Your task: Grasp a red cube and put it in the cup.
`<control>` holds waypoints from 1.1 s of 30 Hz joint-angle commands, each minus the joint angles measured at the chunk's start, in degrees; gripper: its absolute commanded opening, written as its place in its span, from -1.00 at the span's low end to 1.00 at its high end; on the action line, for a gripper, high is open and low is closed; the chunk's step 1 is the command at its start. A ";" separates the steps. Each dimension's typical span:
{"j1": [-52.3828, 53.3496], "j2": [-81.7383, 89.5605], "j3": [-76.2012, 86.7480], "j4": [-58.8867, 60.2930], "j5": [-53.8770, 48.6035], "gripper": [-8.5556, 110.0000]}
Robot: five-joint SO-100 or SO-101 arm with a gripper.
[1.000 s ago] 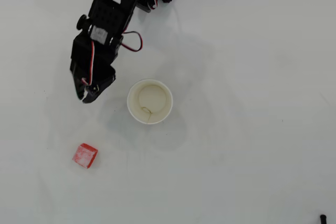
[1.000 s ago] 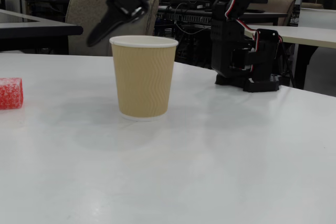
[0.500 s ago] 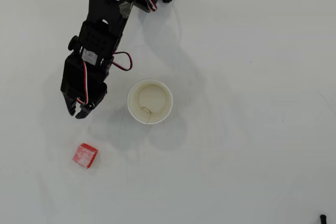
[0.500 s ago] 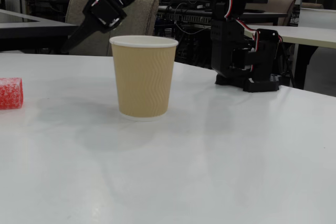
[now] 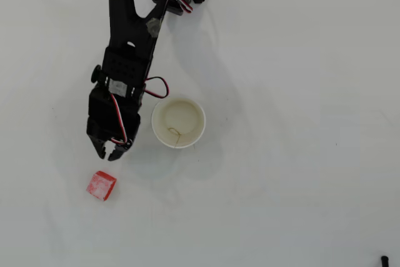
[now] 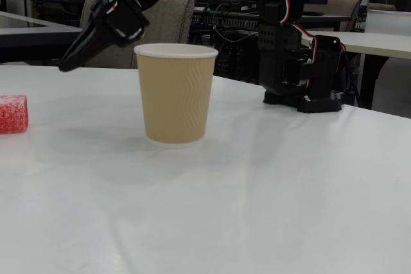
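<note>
The task is at an early stage, by my reading: nothing is grasped yet, so the approach, the grasp, the carry and the drop into the cup all remain. In the overhead view, the black two-finger gripper point(image 5: 110, 152) hangs over the bare white table point(image 5: 300, 92), near the small red cube with whitish, scuffed faces point(image 5: 100, 185) but clearly apart from it. Its fingertips sit almost together with only a narrow gap, and they hold nothing. The cube rests on the table at the lower left of that view, below the gripper. In the fixed view it lies at the far left edge point(image 6: 13, 113), flat on the table. The round paper cup point(image 5: 179, 122) stands upright just right of the gripper, empty, cream inside, with a thin white rim and a tan rippled outer wall point(image 6: 175, 94).
</note>
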State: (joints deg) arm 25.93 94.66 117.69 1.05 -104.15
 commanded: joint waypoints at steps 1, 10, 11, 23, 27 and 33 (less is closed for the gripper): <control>-1.14 -0.44 -6.68 -0.35 -1.85 -0.85; -2.99 -0.35 -9.40 7.47 -1.49 -0.85; -3.08 0.18 -9.49 8.17 -1.32 -0.85; -1.76 -6.59 -17.75 11.78 -1.85 -0.85; -0.18 -10.55 -21.36 11.78 -1.85 -0.85; 1.93 -14.68 -25.31 11.78 -2.11 -0.85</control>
State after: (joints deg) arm 26.81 79.63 98.53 12.57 -105.38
